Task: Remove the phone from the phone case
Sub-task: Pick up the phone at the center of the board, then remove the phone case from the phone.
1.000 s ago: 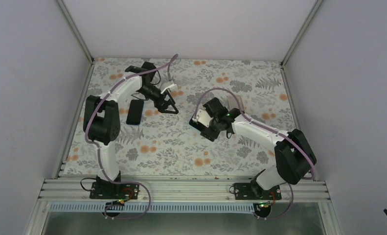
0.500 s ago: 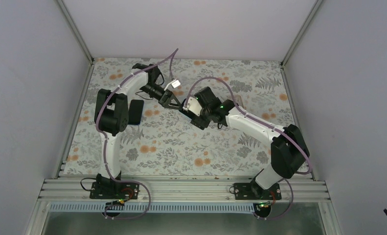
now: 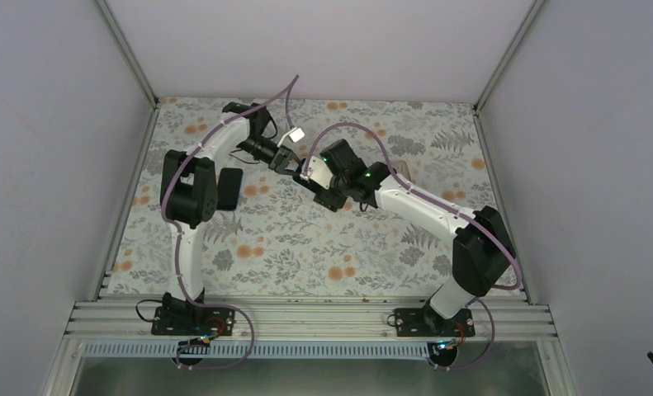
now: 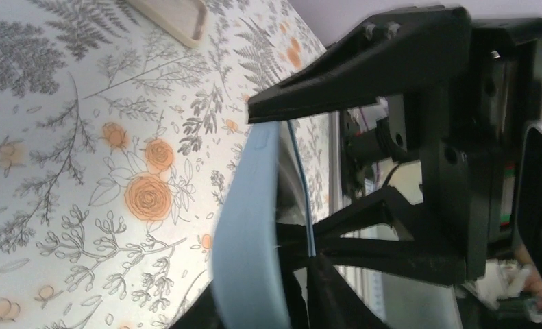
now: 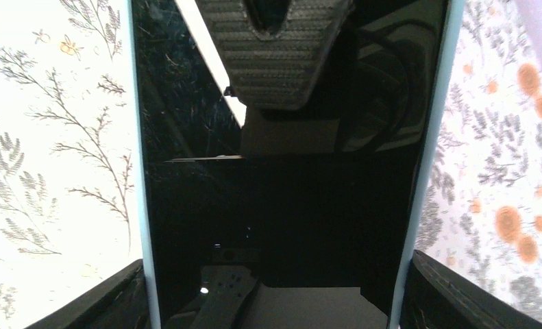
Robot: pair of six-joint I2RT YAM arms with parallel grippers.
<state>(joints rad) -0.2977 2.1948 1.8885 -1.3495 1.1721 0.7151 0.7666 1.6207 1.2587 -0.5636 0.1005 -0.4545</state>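
Observation:
The phone (image 5: 281, 205), black screen up, sits inside a light blue phone case (image 5: 139, 171). My right gripper (image 5: 275, 288) is shut across the case's two long sides and holds it above the table's middle (image 3: 319, 183). My left gripper (image 3: 292, 161) meets it from the left and is shut on the case's far end. One ribbed left finger pad (image 5: 275, 55) lies on the screen. In the left wrist view the blue case rim (image 4: 251, 233) stands edge-on between my left gripper's (image 4: 268, 301) dark fingers, with the right gripper's black body behind it.
A dark flat phone-sized slab (image 3: 229, 188) lies on the floral table cover beside the left arm. A cream-coloured case (image 4: 168, 17) lies flat further off. Metal frame posts and grey walls close in the table on three sides.
The left arm moved only slightly and its jaws closed on the case's end. The right arm carried the phone left and back toward it.

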